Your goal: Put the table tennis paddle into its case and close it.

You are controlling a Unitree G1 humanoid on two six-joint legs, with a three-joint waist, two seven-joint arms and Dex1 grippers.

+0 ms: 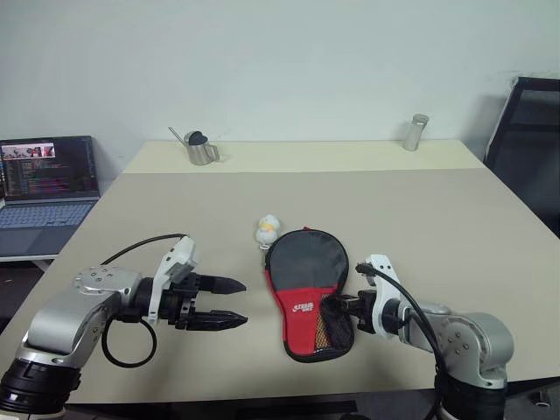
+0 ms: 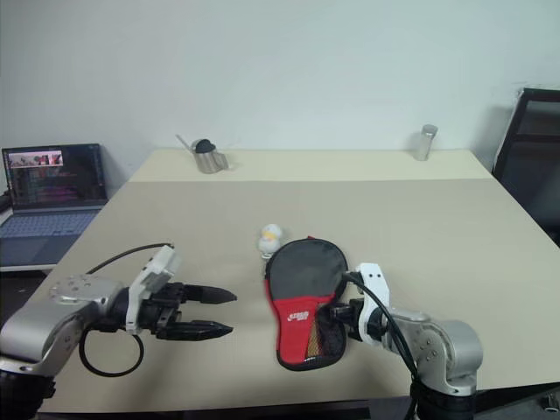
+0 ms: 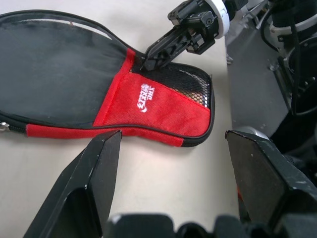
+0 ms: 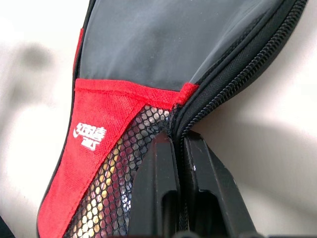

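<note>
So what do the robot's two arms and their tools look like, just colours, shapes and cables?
Both arms are rounded, brushed-silver metal segments with black joint rings. Each wrist carries a white bracket, and a black cable loops from it back along the arm. The left tool and right tool each have two long black tapered fingers on a black body. No markings can be made out.

Matt black-and-red cloth case [image 1: 307, 293] with mesh pocket, on smooth matt beige table [image 1: 437, 219]; shiny metal jug [image 1: 202, 148].

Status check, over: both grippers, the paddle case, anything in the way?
Left gripper open, clear of the case. Right gripper shut at the case's zip edge by the mesh pocket. Case flat on table; small white toy at its far left edge.
</note>
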